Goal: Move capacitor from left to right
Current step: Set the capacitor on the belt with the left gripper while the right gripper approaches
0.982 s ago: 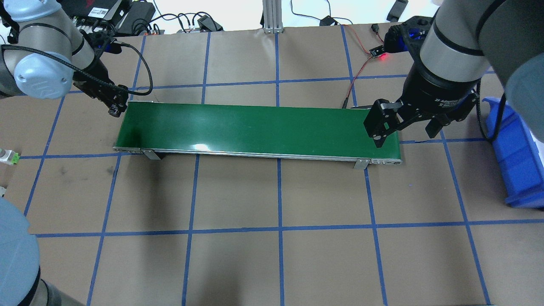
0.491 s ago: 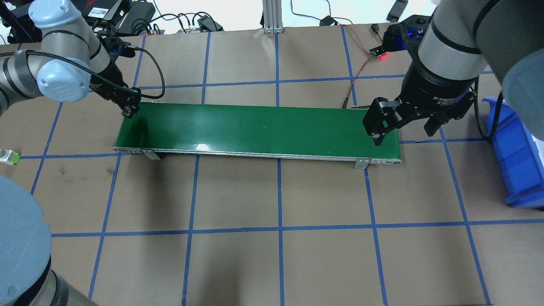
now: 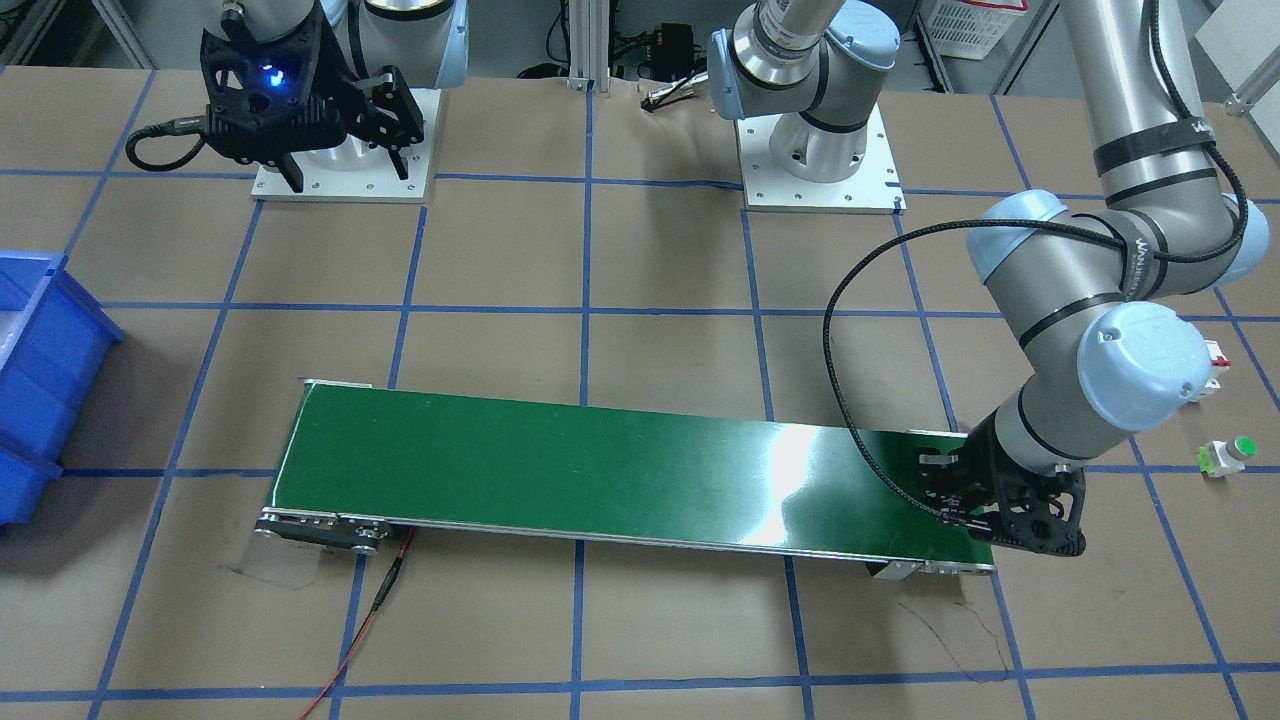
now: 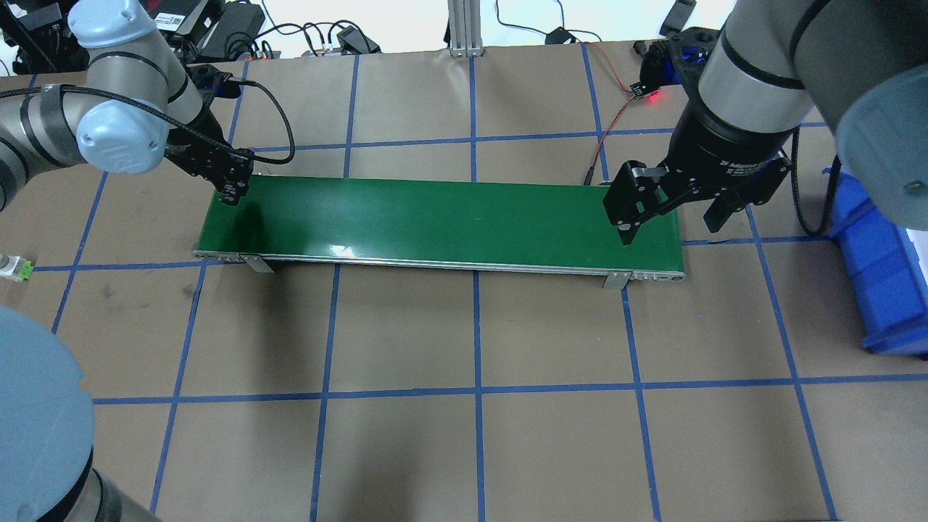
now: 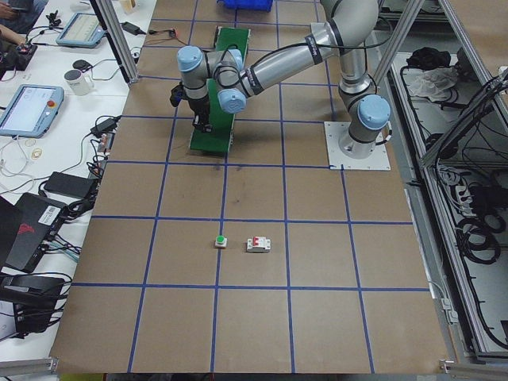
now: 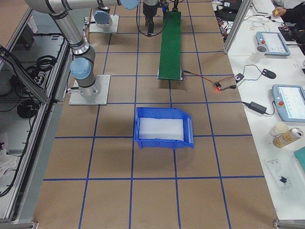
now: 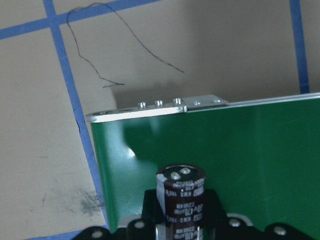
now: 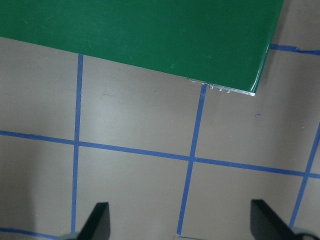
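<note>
The capacitor (image 7: 181, 199), a stubby dark cylinder with pale print and a silvery top, is held upright between my left gripper's pads in the left wrist view. It hangs just over the left end of the green conveyor belt (image 4: 449, 217). My left gripper (image 4: 233, 191) is shut on it at the belt's far left corner; the capacitor itself is hidden in the overhead view. My right gripper (image 4: 670, 217) is open and empty, hovering above the table in front of the belt's right end. In the right wrist view its two fingertips (image 8: 97, 220) stand wide apart over the brown table.
A blue bin (image 4: 881, 268) stands at the table's right end. A green-capped push button (image 3: 1228, 455) and a white breaker with red switches (image 3: 1210, 365) lie on the table left of the belt. A red wire and a lit sensor (image 4: 647, 93) lie behind the belt's right end.
My left arm has shifted a little right, carrying the capacitor above the belt's left end. My right gripper has shifted a little left and back, still open.
</note>
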`<state>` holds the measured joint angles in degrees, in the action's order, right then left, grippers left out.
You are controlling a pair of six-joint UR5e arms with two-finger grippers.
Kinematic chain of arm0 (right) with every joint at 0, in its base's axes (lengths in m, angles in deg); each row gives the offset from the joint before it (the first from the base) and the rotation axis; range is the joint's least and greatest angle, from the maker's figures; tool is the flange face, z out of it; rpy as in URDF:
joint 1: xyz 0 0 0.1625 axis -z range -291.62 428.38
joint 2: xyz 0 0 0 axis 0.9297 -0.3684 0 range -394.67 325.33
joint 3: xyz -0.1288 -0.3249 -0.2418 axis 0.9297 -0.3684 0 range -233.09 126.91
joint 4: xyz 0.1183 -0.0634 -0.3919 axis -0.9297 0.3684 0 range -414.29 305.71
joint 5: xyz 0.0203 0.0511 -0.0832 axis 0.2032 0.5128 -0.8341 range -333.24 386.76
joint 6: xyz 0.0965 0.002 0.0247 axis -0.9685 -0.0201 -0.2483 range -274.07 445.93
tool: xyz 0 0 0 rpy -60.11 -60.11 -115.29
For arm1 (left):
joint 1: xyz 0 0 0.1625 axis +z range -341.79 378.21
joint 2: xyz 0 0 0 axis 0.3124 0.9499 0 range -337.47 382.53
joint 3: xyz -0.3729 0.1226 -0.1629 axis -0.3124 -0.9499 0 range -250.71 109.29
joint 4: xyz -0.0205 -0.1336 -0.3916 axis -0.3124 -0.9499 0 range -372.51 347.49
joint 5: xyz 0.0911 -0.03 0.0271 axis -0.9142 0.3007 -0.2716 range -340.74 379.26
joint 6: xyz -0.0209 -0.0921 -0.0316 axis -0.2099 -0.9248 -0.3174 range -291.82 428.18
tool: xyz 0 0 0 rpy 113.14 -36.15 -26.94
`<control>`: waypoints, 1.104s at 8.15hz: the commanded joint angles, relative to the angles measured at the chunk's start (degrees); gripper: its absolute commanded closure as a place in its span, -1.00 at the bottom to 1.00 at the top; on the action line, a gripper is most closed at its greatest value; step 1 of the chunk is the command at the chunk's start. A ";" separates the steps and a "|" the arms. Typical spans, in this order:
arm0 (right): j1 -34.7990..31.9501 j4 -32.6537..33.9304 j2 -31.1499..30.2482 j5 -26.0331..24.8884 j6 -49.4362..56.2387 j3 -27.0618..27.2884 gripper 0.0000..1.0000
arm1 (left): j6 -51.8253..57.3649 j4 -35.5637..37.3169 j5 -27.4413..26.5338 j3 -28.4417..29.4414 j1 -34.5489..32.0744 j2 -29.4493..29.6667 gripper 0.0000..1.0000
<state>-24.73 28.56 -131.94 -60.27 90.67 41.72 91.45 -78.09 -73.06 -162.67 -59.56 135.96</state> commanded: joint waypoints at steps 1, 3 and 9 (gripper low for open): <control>0.99 3.01 3.82 1.07 0.53 0.02 -1.00 | -1.13 -0.34 -0.15 -0.24 -0.11 0.13 1.00; 4.85 9.58 9.17 4.65 3.42 0.20 -1.00 | -1.21 -0.34 -0.32 -0.33 -0.02 -0.22 0.89; 7.68 25.15 19.91 17.86 6.25 0.90 -1.00 | -4.11 0.45 0.29 -4.20 -0.28 0.22 -0.04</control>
<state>-17.18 49.18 -114.21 -43.57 96.84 42.60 87.89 -77.91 -72.91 -166.39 -59.65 136.32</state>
